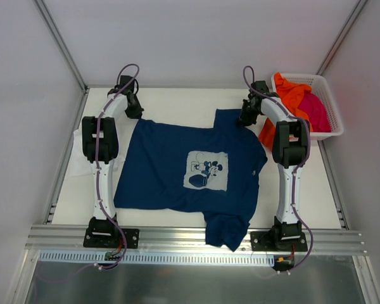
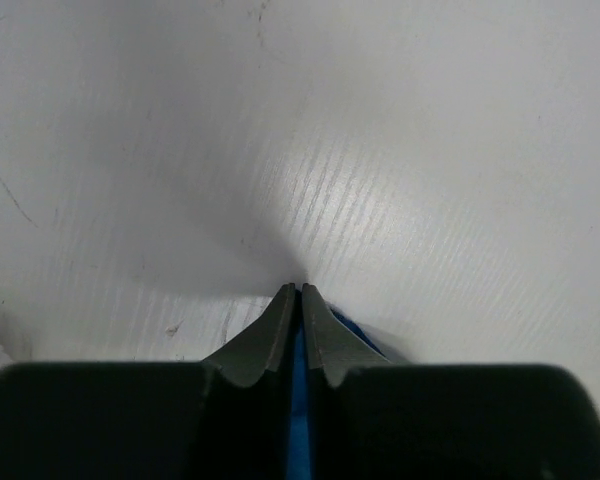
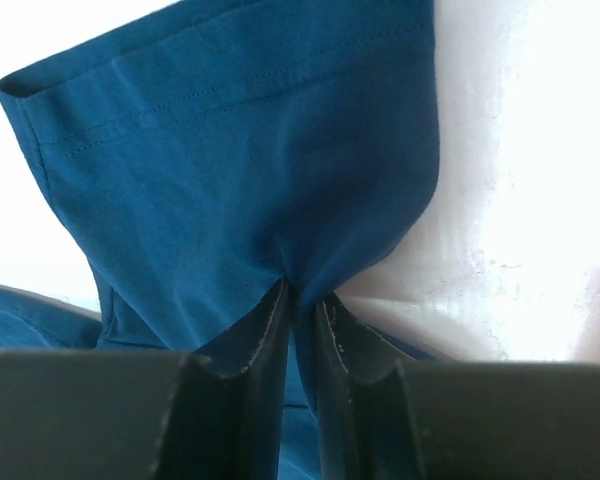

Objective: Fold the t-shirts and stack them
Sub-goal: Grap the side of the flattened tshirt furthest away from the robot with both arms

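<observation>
The navy blue t-shirt (image 1: 190,168) lies spread on the table, pale square print up, one sleeve hanging over the near edge. My left gripper (image 1: 134,111) is shut on its far left corner; in the left wrist view a strip of blue cloth (image 2: 298,400) shows between the closed fingers of the gripper (image 2: 298,290). My right gripper (image 1: 246,118) is shut on the far right sleeve; in the right wrist view the blue sleeve (image 3: 230,150) bunches into the gripper (image 3: 300,292). The orange t-shirt (image 1: 290,101) and the magenta t-shirt (image 1: 316,111) lie in the basket. A white t-shirt (image 1: 82,163) peeks out under the left arm.
The white lattice basket (image 1: 329,104) stands at the far right corner of the table, with orange cloth spilling over its left rim. The table's metal rail (image 1: 190,237) runs along the near edge. Walls enclose the table on three sides.
</observation>
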Robot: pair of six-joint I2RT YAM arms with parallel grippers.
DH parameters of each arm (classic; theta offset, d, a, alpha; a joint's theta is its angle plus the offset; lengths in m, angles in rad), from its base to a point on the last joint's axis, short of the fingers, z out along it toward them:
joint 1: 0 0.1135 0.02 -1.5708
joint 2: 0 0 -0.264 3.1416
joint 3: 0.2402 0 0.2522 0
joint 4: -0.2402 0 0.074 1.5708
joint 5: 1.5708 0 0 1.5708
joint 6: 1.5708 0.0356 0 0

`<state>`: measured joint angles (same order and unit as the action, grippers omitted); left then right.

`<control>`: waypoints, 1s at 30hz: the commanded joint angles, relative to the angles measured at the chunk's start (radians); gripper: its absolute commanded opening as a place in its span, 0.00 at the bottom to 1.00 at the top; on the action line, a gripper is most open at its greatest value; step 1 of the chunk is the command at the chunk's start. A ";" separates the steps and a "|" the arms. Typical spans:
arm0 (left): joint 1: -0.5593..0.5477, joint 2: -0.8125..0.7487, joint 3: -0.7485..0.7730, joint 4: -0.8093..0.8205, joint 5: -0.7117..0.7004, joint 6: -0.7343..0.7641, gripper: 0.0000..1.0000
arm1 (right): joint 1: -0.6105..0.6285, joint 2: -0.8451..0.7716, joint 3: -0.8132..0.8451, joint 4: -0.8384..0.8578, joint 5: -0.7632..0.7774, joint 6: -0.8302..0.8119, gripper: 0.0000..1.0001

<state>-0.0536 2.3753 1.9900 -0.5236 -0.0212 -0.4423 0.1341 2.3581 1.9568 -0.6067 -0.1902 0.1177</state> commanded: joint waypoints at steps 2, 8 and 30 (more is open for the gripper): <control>-0.011 0.013 0.055 -0.039 -0.033 0.007 0.00 | 0.024 0.003 -0.050 -0.051 -0.006 0.002 0.18; -0.011 0.025 0.082 -0.058 -0.040 0.005 0.00 | 0.024 -0.011 -0.072 -0.041 0.000 0.002 0.18; -0.011 -0.143 0.033 -0.056 -0.131 0.001 0.00 | 0.022 -0.183 -0.064 -0.024 0.093 -0.026 0.00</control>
<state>-0.0536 2.3493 2.0136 -0.5747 -0.1169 -0.4530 0.1543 2.2757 1.8656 -0.5968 -0.1314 0.1131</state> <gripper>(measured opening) 0.009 0.018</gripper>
